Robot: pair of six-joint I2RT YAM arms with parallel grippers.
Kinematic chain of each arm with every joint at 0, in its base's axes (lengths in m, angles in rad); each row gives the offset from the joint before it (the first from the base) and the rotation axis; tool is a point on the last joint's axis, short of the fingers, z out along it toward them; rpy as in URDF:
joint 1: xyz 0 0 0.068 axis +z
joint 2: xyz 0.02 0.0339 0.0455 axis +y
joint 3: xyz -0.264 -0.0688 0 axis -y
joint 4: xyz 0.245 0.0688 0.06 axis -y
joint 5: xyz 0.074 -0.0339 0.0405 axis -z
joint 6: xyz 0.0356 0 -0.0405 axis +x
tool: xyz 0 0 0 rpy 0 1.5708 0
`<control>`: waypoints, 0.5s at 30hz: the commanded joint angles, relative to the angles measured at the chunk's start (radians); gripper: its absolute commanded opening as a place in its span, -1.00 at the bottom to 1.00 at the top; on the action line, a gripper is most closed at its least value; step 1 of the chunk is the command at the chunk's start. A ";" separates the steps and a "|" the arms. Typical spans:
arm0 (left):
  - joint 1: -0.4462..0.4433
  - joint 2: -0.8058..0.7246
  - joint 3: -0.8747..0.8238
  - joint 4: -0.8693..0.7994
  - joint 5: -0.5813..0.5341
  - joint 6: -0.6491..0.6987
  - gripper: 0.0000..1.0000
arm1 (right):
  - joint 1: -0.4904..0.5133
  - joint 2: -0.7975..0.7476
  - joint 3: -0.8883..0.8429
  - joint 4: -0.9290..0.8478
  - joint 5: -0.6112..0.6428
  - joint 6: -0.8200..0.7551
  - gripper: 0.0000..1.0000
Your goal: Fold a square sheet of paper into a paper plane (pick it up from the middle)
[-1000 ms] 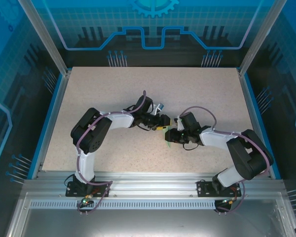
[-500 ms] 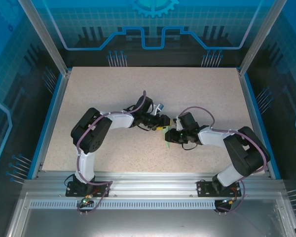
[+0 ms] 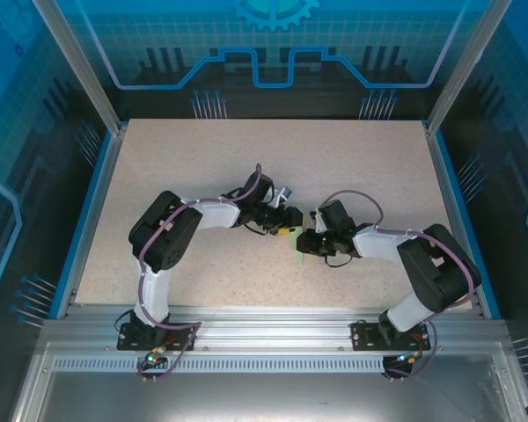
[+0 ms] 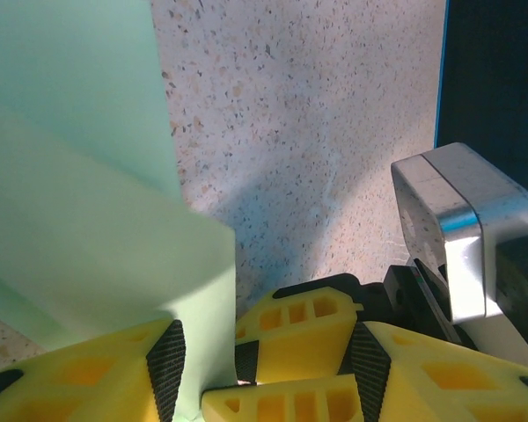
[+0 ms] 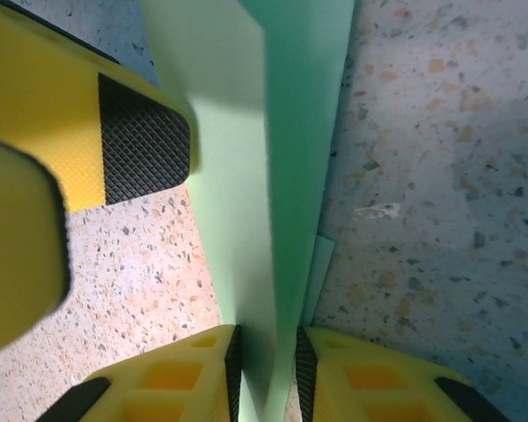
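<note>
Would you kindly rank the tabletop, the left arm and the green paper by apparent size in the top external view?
1. Tabletop, largest.
2. Left arm.
3. Green paper, smallest by far.

We saw a speckled beige table (image 3: 202,167) framed by a blue rim (image 3: 89,220). Ahead of the jaws of the left gripper (image 4: 266,365) its flecked surface lay in soft shadow and ran out to that blue edge. To the right of the jaws of the right gripper (image 5: 266,360) the same surface showed. The square sheet of paper (image 5: 238,220) stood up between those jaws; a lower flap just right of them seemed to rest on the table
</note>
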 commanded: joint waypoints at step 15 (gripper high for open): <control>-0.001 -0.007 0.040 0.005 0.059 -0.007 0.14 | 0.016 0.035 0.022 -0.052 -0.027 -0.015 -0.44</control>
